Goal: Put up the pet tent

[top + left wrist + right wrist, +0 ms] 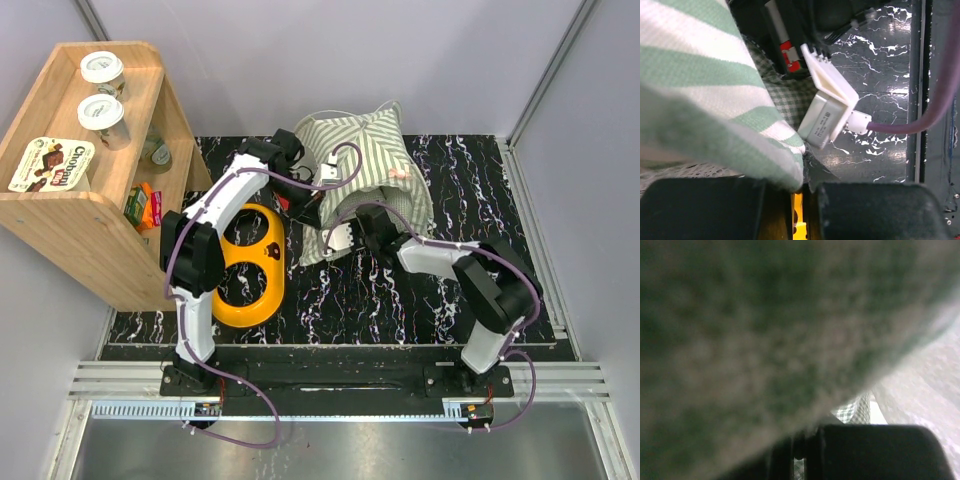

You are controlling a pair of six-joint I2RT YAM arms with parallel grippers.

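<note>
Partly hidden, L gripper (799, 194) clamped on pet tent (372, 150), R gripper (799, 460) closed, prob. under it

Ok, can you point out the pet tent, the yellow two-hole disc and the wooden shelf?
pet tent (372, 150), top view, striped upper fabric.
yellow two-hole disc (262, 302), top view, near rim.
wooden shelf (70, 235), top view, bare side panel.

Reaches forward and rightward with the white-and-black left arm (225, 200), elbow bent. Holds the black two-finger left tool (799, 200) closed, pads almost meeting. Stretches the white-and-black right arm (440, 255) forward and leftward, its white wrist camera (830, 110) just ahead of the left tool. Holds the black right tool (800, 452) closed as well.
</note>
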